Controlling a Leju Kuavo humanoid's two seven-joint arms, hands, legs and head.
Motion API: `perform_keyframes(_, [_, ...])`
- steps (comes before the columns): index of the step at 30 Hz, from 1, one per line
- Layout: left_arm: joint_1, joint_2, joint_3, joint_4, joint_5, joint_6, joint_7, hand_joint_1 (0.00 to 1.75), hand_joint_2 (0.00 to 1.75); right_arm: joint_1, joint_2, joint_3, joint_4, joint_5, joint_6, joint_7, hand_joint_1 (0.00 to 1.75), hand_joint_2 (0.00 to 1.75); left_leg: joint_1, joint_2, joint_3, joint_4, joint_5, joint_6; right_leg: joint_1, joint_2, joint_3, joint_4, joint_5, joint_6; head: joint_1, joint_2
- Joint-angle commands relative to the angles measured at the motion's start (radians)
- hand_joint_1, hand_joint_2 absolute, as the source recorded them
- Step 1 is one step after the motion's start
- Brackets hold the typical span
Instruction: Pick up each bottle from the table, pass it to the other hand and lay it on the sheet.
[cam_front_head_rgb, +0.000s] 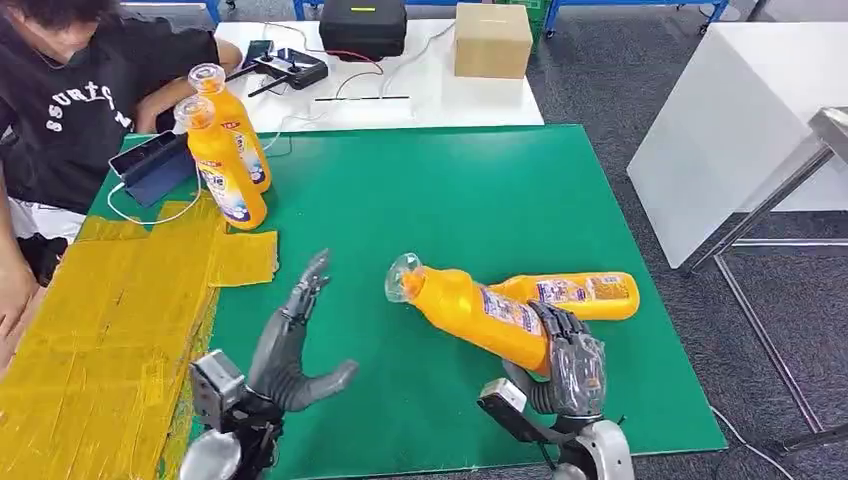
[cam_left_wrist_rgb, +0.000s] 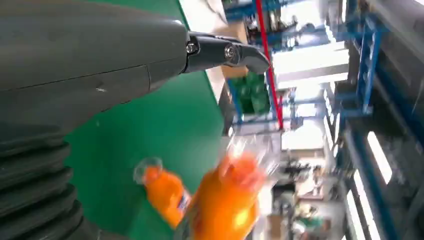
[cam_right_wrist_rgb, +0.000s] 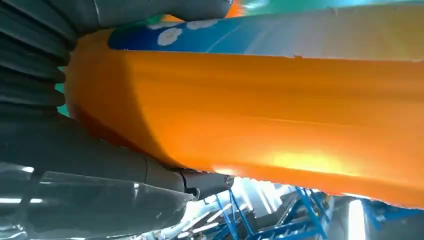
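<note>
Right hand (cam_front_head_rgb: 567, 362) has its dark fingers wrapped round a glossy orange bottle (cam_front_head_rgb: 468, 306), clear cap pointing left, raised over the green mat (cam_front_head_rgb: 450, 190). Another bottle (cam_front_head_rgb: 585, 294) lies just behind. Left hand (cam_front_head_rgb: 290, 340) is spread wide, empty, beside the yellow sheet (cam_front_head_rgb: 100, 320).

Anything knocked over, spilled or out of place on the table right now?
No spill shows. One bottle lies flat on the green mat, unlike the two upright bottles near the yellow sheet. The right hand grips a tilted bottle; the left hand is open.
</note>
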Motion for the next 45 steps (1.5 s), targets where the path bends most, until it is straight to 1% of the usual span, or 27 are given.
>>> perform_keyframes(1, [-0.128, 0.055, -0.208, 0.16, 0.023, -0.054, 0.033, 0.0, 1.75, -0.12, 0.111, 0.049, 0.103, -0.114, -0.042, -0.088, 1.75, 1.75, 0.001, 0.001, 0.002, -0.001, 0.0, -0.002, 0.001, 0.0, 0.001, -0.001, 0.0, -0.001, 0.0, 0.0])
perform_keyframes(3, [-0.162, 0.065, -0.236, 0.186, 0.071, -0.105, 0.06, 0.0, 1.75, -0.148, 0.124, 0.07, 0.131, -0.151, -0.054, -0.112, 1.75, 1.75, 0.002, 0.001, 0.002, -0.001, 0.0, -0.003, 0.002, 0.001, 0.001, -0.001, 0.0, -0.002, 0.0, 0.0])
perform_keyframes(6, [-0.194, 0.067, -0.25, 0.218, 0.125, -0.139, 0.076, 0.0, 1.75, -0.183, 0.138, 0.104, 0.168, -0.179, -0.052, -0.123, 1.75, 1.75, 0.001, 0.001, 0.002, -0.001, 0.0, -0.002, 0.002, 0.001, 0.001, -0.001, 0.001, -0.001, 0.0, 0.0])
perform_keyframes(11, [-0.194, 0.067, -0.25, 0.218, 0.125, -0.139, 0.076, 0.0, 1.75, -0.183, 0.138, 0.104, 0.168, -0.179, -0.052, -0.123, 1.75, 1.75, 0.002, 0.002, 0.003, -0.001, 0.0, -0.003, 0.002, 0.001, 0.002, -0.001, 0.0, -0.002, 0.0, 0.0])
perform_keyframes(12, [-0.197, 0.071, -0.254, 0.222, 0.159, -0.163, 0.084, 0.0, 1.75, -0.185, 0.134, 0.112, 0.171, -0.191, -0.051, -0.131, 1.75, 1.75, 0.002, 0.001, 0.003, -0.001, 0.0, -0.002, 0.002, 0.0, 0.002, -0.001, 0.0, -0.001, 0.0, 0.0])
perform_keyframes(15, [-0.225, 0.076, -0.263, 0.242, 0.206, -0.181, 0.092, 0.0, 1.75, -0.223, 0.148, 0.156, 0.216, -0.204, -0.041, -0.143, 1.75, 1.75, 0.002, 0.001, 0.002, -0.001, 0.0, -0.002, 0.002, 0.001, 0.002, -0.001, 0.0, -0.001, 0.0, 0.0])
perform_keyframes(16, [-0.233, 0.075, -0.263, 0.248, 0.222, -0.186, 0.094, 0.0, 1.75, -0.233, 0.153, 0.17, 0.227, -0.208, -0.04, -0.145, 1.75, 1.75, 0.003, 0.002, 0.004, -0.001, -0.001, -0.004, 0.003, 0.001, 0.003, -0.001, 0.0, -0.002, 0.0, 0.0])
perform_keyframes(17, [-0.238, 0.074, -0.26, 0.253, 0.237, -0.188, 0.097, 0.0, 1.75, -0.242, 0.157, 0.185, 0.238, -0.211, -0.037, -0.146, 1.75, 1.75, 0.002, 0.001, 0.0, 0.0, 0.0, -0.002, 0.002, 0.001, 0.0, 0.0, 0.001, -0.001, 0.0, 0.0])
perform_keyframes(18, [-0.244, 0.073, -0.258, 0.26, 0.256, -0.19, 0.103, 0.0, 1.75, -0.251, 0.161, 0.209, 0.253, -0.213, -0.031, -0.146, 1.75, 1.75, 0.003, 0.002, 0.002, 0.0, 0.0, -0.003, 0.002, 0.002, 0.001, 0.0, 0.0, -0.002, 0.0, 0.0])
perform_keyframes(24, [-0.264, 0.056, -0.205, 0.312, 0.392, -0.19, 0.137, 0.0, 1.75, -0.27, 0.177, 0.322, 0.325, -0.203, -0.037, -0.16, 1.75, 1.75, 0.003, 0.001, 0.003, -0.001, 0.0, -0.004, 0.003, 0.001, 0.002, -0.001, 0.0, -0.002, 0.0, 0.0])
perform_keyframes(27, [-0.264, 0.056, -0.205, 0.312, 0.392, -0.19, 0.137, 0.0, 1.75, -0.27, 0.177, 0.322, 0.325, -0.203, -0.037, -0.16, 1.75, 1.75, 0.003, 0.0, 0.002, -0.001, 0.0, -0.003, 0.003, -0.001, 0.002, -0.001, 0.0, -0.002, 0.0, 0.0])
perform_keyframes(29, [-0.264, 0.048, -0.182, 0.326, 0.463, -0.194, 0.16, 0.0, 1.75, -0.276, 0.171, 0.348, 0.332, -0.207, -0.033, -0.158, 1.75, 1.75, 0.003, -0.001, 0.002, -0.001, 0.0, -0.003, 0.003, -0.002, 0.002, -0.001, -0.001, -0.002, 0.0, 0.0])
perform_keyframes(33, [-0.278, 0.038, -0.159, 0.352, 0.533, -0.17, 0.174, 0.0, 1.75, -0.286, 0.17, 0.384, 0.359, -0.214, -0.031, -0.151, 1.75, 1.75, 0.003, 0.0, 0.0, -0.001, 0.0, -0.002, 0.002, 0.0, 0.0, 0.0, 0.0, -0.001, 0.0, 0.0])
perform_keyframes(45, [-0.278, 0.038, -0.159, 0.352, 0.533, -0.17, 0.174, 0.0, 1.75, -0.286, 0.17, 0.384, 0.359, -0.214, -0.031, -0.151, 1.75, 1.75, 0.003, -0.001, 0.0, 0.0, 0.0, -0.003, 0.003, -0.001, 0.0, 0.0, 0.0, -0.002, 0.0, 0.0])
